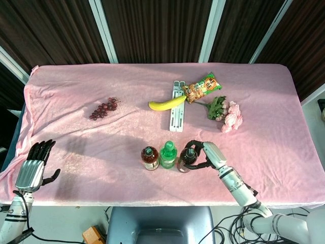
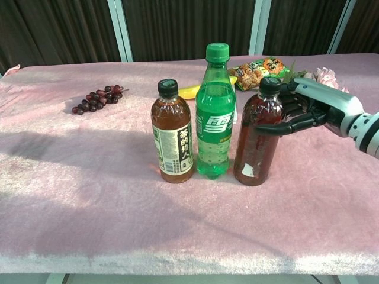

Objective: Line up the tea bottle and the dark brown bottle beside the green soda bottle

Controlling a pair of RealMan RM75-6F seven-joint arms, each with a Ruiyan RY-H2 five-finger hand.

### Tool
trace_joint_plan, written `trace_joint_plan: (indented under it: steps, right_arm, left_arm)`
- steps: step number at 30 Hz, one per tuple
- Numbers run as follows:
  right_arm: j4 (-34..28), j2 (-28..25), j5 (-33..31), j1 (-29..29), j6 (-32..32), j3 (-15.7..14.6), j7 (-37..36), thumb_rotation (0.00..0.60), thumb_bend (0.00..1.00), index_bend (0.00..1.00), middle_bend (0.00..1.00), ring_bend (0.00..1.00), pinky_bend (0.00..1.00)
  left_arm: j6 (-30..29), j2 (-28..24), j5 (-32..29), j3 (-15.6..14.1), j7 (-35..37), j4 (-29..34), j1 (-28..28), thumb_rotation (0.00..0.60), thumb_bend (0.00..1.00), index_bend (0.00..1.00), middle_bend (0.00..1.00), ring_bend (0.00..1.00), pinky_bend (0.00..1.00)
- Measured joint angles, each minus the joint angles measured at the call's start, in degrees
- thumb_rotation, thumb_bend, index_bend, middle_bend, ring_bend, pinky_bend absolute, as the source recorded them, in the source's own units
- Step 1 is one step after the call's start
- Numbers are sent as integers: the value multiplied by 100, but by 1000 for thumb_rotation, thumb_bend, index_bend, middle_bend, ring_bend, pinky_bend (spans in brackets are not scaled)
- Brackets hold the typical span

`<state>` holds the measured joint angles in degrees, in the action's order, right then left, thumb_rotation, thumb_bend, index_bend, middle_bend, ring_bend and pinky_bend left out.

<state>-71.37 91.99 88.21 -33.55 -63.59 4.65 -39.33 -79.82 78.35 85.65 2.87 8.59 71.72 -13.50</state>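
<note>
Right hand (image 2: 311, 109) grips the dark brown plastic bottle (image 2: 256, 139) in a row of three.
Its dark fingers (image 2: 278, 126) wrap the bottle's shoulder, forearm reaching in from the right; the bottle stands upright just beside the green plastic soda bottle (image 2: 215, 112), with the amber labelled tea bottle (image 2: 172, 141) on the far side (all near the front edge). The left hand (image 1: 34, 166) hovers, fingers spread and holding nothing, over the left front corner of the fuzzy pink tablecloth (image 1: 91, 152).
</note>
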Motion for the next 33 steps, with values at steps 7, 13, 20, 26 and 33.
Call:
trace_joint_plan:
  steps: [7, 13, 20, 26, 33]
  right_arm:
    - [4, -124, 119, -23, 10, -127, -50, 600, 314, 220, 340, 404, 531]
    - [-104, -223, 123, -20, 4, -150, 92, 600, 301, 94, 263, 342, 475]
    - [-277, -475, 244, 113, -311, -210, 678, 600, 253, 0, 15, 69, 312]
    - [-1088, -1461, 327, 451, -576, -470, 2072, 600, 252, 0, 0, 0, 147]
    - [-2424, -3271, 154, 1514, -1344, -1028, 3866, 600, 252, 0, 0, 0, 43]
  left_arm:
    - [-4, 0, 0, 6, -1, 1, 5, 600, 302, 0, 36, 0, 0]
    - [-22, -11, 7, 7, 7, 11, 17, 600, 301, 0, 36, 0, 0]
    - [-195, -70, 45, 2, -67, 81, 93, 600, 306, 0, 26, 0, 0]
    - [-494, -322, 21, -43, -305, 416, 337, 600, 312, 0, 23, 0, 0]
    - [-564, -783, -89, -206, -811, 1170, 634, 600, 334, 0, 39, 0, 0]
